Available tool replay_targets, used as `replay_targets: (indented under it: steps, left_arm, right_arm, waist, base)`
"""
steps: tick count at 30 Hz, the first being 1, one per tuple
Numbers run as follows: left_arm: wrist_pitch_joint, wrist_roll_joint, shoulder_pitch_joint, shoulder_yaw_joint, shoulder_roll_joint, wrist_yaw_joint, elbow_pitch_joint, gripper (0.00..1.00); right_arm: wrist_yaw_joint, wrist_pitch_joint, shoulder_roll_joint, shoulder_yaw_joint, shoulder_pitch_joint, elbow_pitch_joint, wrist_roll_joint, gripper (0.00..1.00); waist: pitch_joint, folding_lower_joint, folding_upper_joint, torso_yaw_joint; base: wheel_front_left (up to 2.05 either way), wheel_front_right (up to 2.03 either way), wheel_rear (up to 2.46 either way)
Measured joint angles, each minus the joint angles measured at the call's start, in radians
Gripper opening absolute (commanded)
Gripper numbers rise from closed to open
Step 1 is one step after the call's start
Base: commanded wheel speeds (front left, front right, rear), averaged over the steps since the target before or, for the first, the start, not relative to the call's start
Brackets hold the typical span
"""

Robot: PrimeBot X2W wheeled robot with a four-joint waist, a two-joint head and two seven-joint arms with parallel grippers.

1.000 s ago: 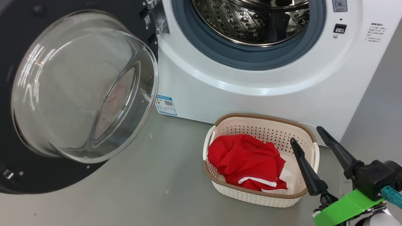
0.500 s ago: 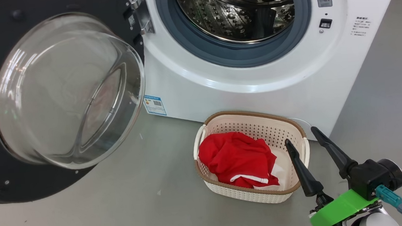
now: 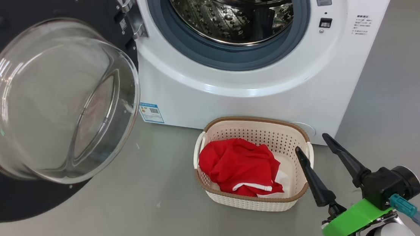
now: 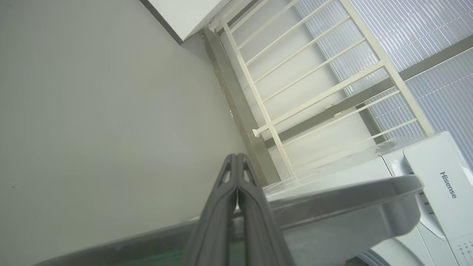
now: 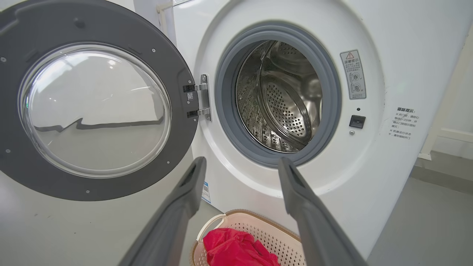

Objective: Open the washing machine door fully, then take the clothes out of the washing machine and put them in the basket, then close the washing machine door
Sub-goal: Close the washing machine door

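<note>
The clothes [image 3: 237, 165] lie bunched in the basket [image 3: 255, 119], which sits on the floor [image 3: 128, 231] just in front of the washing machine [image 3: 239, 100], and what shows of the drum [image 3: 231, 9] looks bare, so closing is probably the step in hand. The washing machine door [image 3: 53, 105] stands swung wide to the robot's left. The left gripper [image 4: 235, 159] has its fingers pressed together on nothing, close by the door's outer edge; whether it touches, I cannot tell. A push from those narrow tips could skid off the glossy rim, or be too weak to latch. The right gripper [image 3: 312, 143] is spread wide and empty, just beside the basket's right end, where a careless sweep would shove the basket. The drum's hidden lower front might conceal a garment.
</note>
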Motion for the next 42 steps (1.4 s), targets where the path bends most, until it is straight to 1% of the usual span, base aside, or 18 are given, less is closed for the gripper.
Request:
replay_targets:
  steps: [6,10,15,17,23,31,34,38,42]
  left_arm:
    - [0.060,-0.013,0.000,0.000,0.031,-0.026,0.040,0.00]
    - [0.100,-0.018,0.000,-0.003,0.041,-0.043,0.051,0.00]
    - [0.184,-0.027,0.000,-0.017,0.053,-0.070,0.053,0.00]
    - [0.202,-0.033,0.000,-0.021,0.053,-0.077,0.052,0.00]
    - [0.274,-0.068,0.004,-0.022,0.045,-0.087,0.034,0.00]
    - [0.361,-0.147,0.020,0.005,0.018,-0.095,-0.008,0.00]
    - [0.379,-0.148,0.033,0.002,0.014,-0.100,-0.026,0.00]
    - [0.399,-0.160,0.064,0.004,-0.007,-0.103,-0.063,0.00]
    - [0.450,-0.211,0.106,0.010,-0.051,-0.103,-0.138,0.00]
  right_arm:
    - [0.000,0.000,0.000,0.005,0.001,0.000,0.000,1.00]
    - [0.000,-0.001,0.000,0.004,0.002,-0.001,0.000,1.00]
    - [0.000,-0.003,0.000,0.001,0.011,0.000,0.000,1.00]
    - [0.000,-0.004,0.000,0.001,0.013,0.000,0.002,1.00]
    - [0.000,-0.006,0.000,0.004,0.013,-0.001,0.003,1.00]
    - [0.000,-0.008,0.000,0.002,0.014,0.001,0.012,1.00]
    - [0.000,-0.011,0.000,0.002,0.014,0.002,0.012,1.00]
    - [0.000,-0.015,0.000,-0.002,0.014,0.003,0.018,1.00]
    - [0.000,-0.015,0.000,-0.007,0.014,0.005,0.019,1.00]
  waist:
    - [-0.015,0.0000,0.0000,-0.014]
    - [-0.019,0.0000,0.0000,-0.013]
    - [-0.019,0.0000,0.0000,-0.007]
    - [-0.018,0.0000,0.0000,-0.003]
    - [-0.013,0.0000,0.0000,0.009]
    - [-0.010,0.0000,0.0000,0.025]
    - [-0.009,0.0000,0.0000,0.028]
    - [-0.007,0.0000,0.0000,0.035]
    - [-0.002,0.0000,0.0000,0.047]
  base:
    - [0.00,0.00,0.00]
    - [0.00,0.00,0.00]
    - [0.00,0.00,0.00]
    - [0.00,0.00,0.00]
    - [0.00,0.00,0.00]
    - [0.00,0.00,0.00]
    - [0.00,0.00,0.00]
    - [0.00,0.00,0.00]
    - [0.00,0.00,0.00]
